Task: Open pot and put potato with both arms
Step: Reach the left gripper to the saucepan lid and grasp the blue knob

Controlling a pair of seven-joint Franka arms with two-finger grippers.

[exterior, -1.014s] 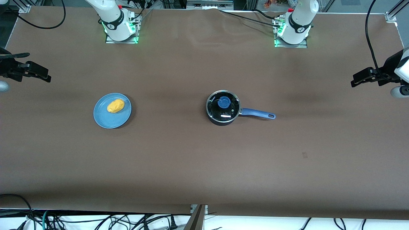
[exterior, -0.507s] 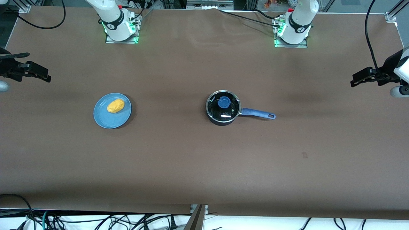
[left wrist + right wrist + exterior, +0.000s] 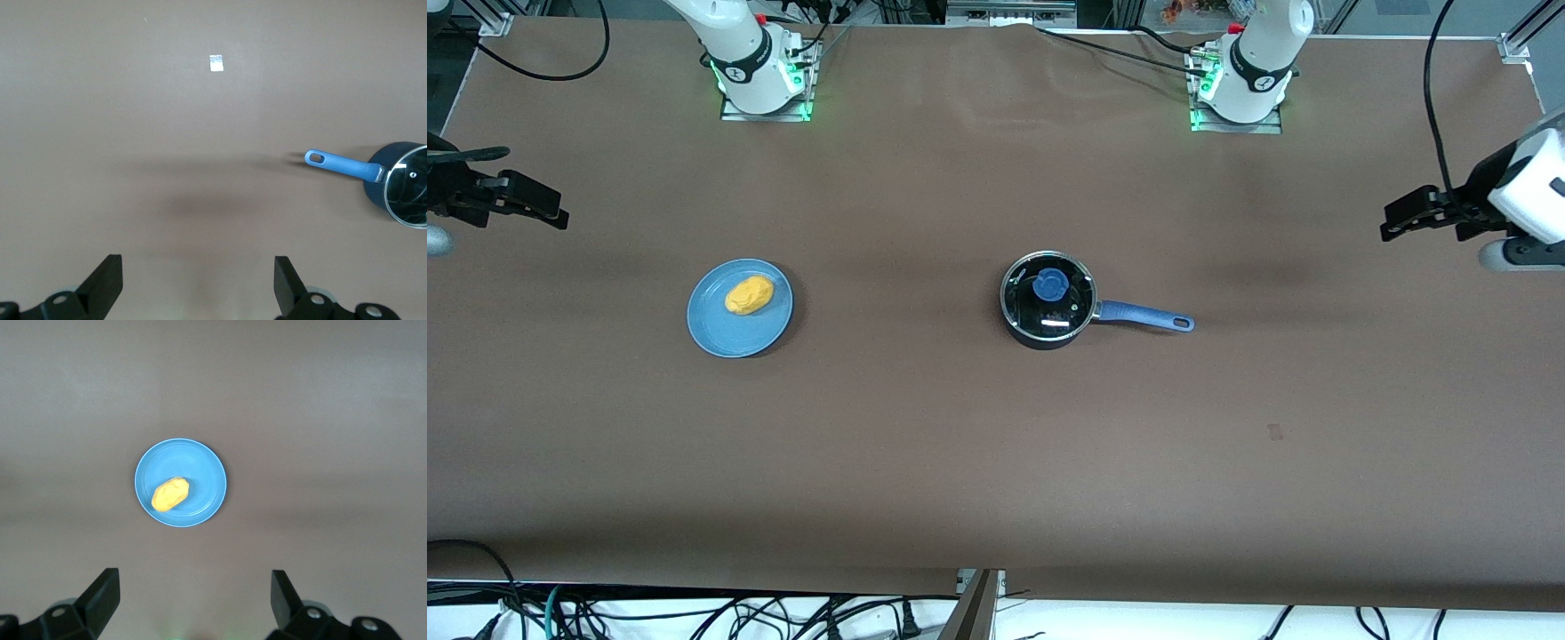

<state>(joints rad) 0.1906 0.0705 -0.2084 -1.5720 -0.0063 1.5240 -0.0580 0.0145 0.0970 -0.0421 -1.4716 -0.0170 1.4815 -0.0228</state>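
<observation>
The black pot stands mid-table with a glass lid and blue knob on it; its blue handle points toward the left arm's end. It also shows in the left wrist view. The yellow-orange potato lies on a light-blue plate toward the right arm's end; the right wrist view shows the potato too. My left gripper is open and empty, up over the table's left-arm end. My right gripper is open and empty over the right-arm end.
The table is covered by a brown sheet. A small pale mark lies on it nearer the front camera than the pot handle. Cables hang below the table's front edge.
My left gripper has moved a little toward the pot. The right arm, pot and potato have not moved.
</observation>
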